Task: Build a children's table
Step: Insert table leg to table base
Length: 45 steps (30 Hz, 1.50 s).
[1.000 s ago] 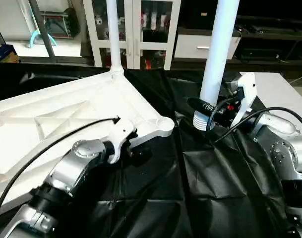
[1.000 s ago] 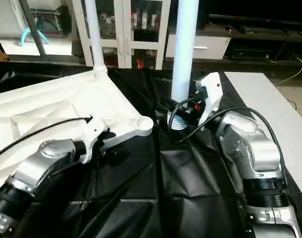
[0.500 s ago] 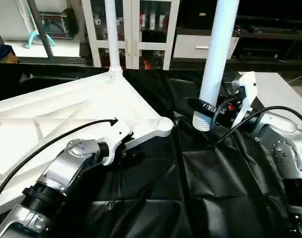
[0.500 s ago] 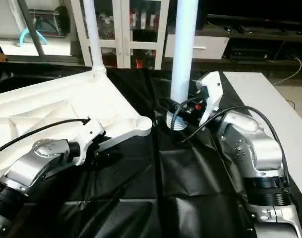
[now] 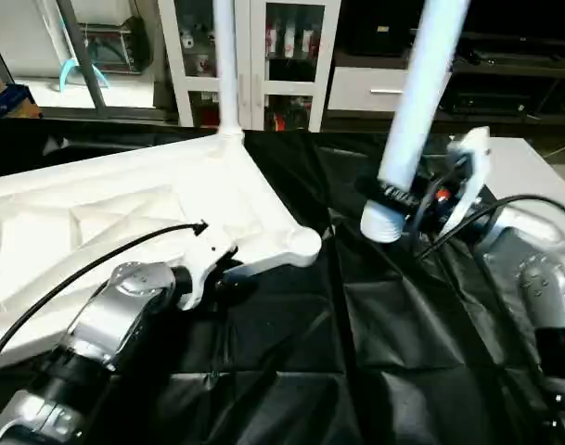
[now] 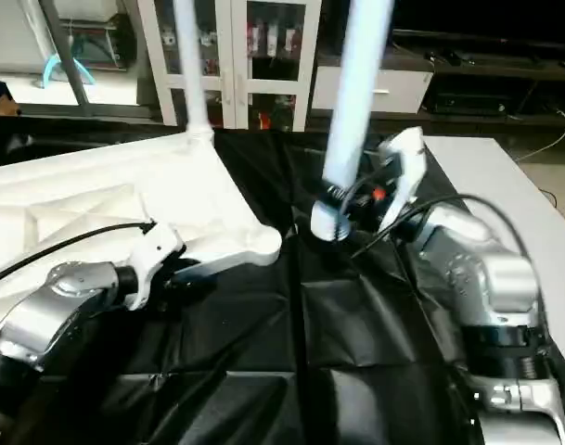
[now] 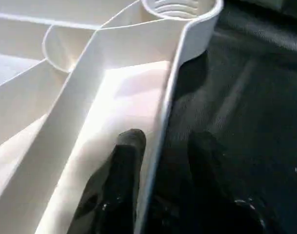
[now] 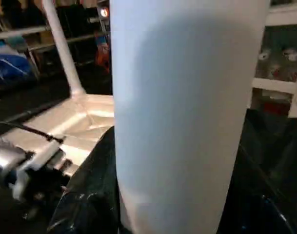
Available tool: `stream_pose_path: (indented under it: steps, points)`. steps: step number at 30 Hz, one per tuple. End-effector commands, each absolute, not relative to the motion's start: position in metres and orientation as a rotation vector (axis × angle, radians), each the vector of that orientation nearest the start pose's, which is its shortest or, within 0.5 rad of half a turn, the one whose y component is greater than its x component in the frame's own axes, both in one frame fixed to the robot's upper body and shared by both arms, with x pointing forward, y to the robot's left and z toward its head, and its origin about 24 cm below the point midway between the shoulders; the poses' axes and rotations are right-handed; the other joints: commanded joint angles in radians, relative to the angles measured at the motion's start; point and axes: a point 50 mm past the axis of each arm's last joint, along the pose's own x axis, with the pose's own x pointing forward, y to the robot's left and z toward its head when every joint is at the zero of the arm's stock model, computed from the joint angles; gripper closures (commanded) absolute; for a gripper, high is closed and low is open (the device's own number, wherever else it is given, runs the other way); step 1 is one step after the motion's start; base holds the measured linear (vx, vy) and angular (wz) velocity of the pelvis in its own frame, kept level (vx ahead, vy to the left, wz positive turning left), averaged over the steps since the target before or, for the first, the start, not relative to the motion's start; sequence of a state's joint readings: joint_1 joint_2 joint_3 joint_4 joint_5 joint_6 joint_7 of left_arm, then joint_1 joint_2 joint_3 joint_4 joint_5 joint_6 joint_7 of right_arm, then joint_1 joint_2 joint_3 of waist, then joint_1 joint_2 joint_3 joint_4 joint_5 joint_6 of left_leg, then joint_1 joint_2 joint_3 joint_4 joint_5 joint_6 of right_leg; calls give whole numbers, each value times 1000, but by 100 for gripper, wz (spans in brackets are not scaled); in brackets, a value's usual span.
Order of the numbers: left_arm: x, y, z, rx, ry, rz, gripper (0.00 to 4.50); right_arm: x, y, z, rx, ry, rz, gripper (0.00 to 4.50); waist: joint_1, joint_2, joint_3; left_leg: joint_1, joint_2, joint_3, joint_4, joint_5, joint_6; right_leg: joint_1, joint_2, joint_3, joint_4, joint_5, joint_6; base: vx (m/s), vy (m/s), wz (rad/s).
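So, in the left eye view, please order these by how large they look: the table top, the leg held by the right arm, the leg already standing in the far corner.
1. Table top, largest.
2. Held leg.
3. Standing leg, smallest; it is farther from the camera, so its true size may match the held leg.

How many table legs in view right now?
2. One leg stands upright in the far corner socket of the tabletop; the other leg is tilted in the right pincer. More may lie outside the views.
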State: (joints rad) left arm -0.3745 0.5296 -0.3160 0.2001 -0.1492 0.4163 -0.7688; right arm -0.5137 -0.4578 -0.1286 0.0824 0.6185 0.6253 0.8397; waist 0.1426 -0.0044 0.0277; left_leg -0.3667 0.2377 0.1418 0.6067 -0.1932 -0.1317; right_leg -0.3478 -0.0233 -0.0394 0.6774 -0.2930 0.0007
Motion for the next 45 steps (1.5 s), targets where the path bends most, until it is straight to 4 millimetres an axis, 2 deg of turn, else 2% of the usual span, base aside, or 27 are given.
stream_pose_path:
  steps: [1,2,3,5,6,9,10,12,14,16,18,22,23,24,25,26,28,29,32,36,39,43,45]
  points:
    - [269,160,31,370,612,-975,309,311,-189,150,317,151,965,261,-11,10,-60,9,-12,10,-50,17,6,51,-72,39,-58,446,-187,0,0,0]
    - [266,160,31,380,618,-975,309,310,-190,146,318,175,972,261,-12,4,-56,7,-11,10,-52,16,8,50,-71,38,-60,440,-187,0,0,0]
    - [265,160,31,387,619,-975,322,310,-190,145,316,181,972,261,-12,7,-57,8,-12,11,-49,17,11,48,-70,38,-60,432,-189,0,0,0]
    - [262,161,32,393,618,-975,328,310,-189,143,315,185,971,261,-12,6,-53,11,-13,14,-51,-6,13,43,-72,39,-67,376,-192,0,0,0]
    - [259,160,33,388,615,-973,334,310,-188,142,334,188,974,261,-11,2,-49,10,-12,15,-53,-11,16,44,-73,40,-68,349,-193,0,0,0]
    - [251,156,36,367,627,-948,348,307,-177,140,395,215,1040,261,-13,4,-47,11,-10,14,-54,-6,25,38,-76,39,-69,322,-198,0,0,0]
    - [251,156,36,367,627,-948,354,307,-177,140,395,215,1040,261,-15,3,-48,9,-9,13,-54,-4,27,41,-75,39,-66,331,-203,0,0,0]
    - [249,153,40,321,630,-919,365,306,-171,138,402,239,1076,261,-17,1,-42,10,-10,14,-55,4,33,35,-74,38,-69,317,-208,0,0,0]
    - [250,147,43,285,621,-901,370,305,-165,137,412,249,1108,261,-17,1,-41,10,-10,15,-54,-4,33,36,-76,39,-71,297,-210,0,0,0]
    - [252,138,47,224,612,-875,374,305,-159,135,422,257,1132,261,-19,-5,-37,8,-11,17,-55,3,35,36,-76,41,-71,300,-208,0,0,0]
    - [252,134,48,204,613,-855,376,305,-156,133,422,263,1132,261,-22,-5,-36,8,-11,16,-56,1,42,36,-78,42,-74,282,-209,0,0,0]
    - [250,129,47,253,618,-839,380,313,-151,127,342,241,1080,261,-33,-14,-27,5,-14,16,-57,1,48,34,-78,40,-80,253,-200,0,0,0]
    - [249,130,47,264,617,-845,381,314,-150,127,334,234,1073,261,-35,-12,-27,5,-14,15,-58,-2,48,35,-78,41,-79,247,-200,0,0,0]
    - [248,129,47,265,611,-861,381,315,-150,128,346,226,1071,261,-37,-12,-27,7,-13,15,-58,-2,48,33,-79,41,-80,244,-203,0,0,0]
    - [248,130,48,265,604,-868,381,316,-150,129,370,219,1073,261,-39,-17,-24,6,-14,16,-58,2,51,34,-77,41,-80,249,-204,0,0,0]
    - [247,130,49,265,593,-884,381,316,-150,130,436,221,1081,261,-39,-13,-25,7,-13,14,-58,12,54,33,-76,41,-77,266,-207,0,0,0]
    - [246,133,50,273,594,-885,382,317,-151,129,502,232,1098,261,-42,-20,-20,7,-15,16,-58,15,69,34,-75,42,-75,287,-212,0,0,0]
    - [246,133,50,274,594,-885,383,317,-151,128,512,234,1101,261,-42,-18,-20,7,-15,16,-59,15,71,34,-76,42,-76,285,-213,0,0,0]
    - [245,137,50,279,596,-883,383,315,-152,125,607,261,1155,261,-41,-26,-12,4,-16,18,-59,29,82,35,-74,42,-75,301,-211,0,0,0]
    - [244,138,49,289,596,-878,385,315,-150,112,582,311,1167,261,-42,-30,-7,6,-12,18,-60,26,81,33,-76,39,-77,284,-216,0,0,0]
    - [244,136,50,285,569,-885,385,320,-149,93,463,327,1094,261,-43,-30,-3,8,-11,20,-63,10,65,30,-80,39,-81,236,-227,0,0,0]
    - [246,135,51,283,552,-887,385,328,-146,88,430,282,1039,261,-44,-29,1,10,-7,19,-65,-12,57,27,-83,40,-82,204,-233,0,0,0]
    - [246,135,52,281,543,-895,385,332,-146,87,444,264,1019,261,-44,-29,0,9,-8,19,-64,6,67,28,-82,40,-78,229,-240,0,0,0]
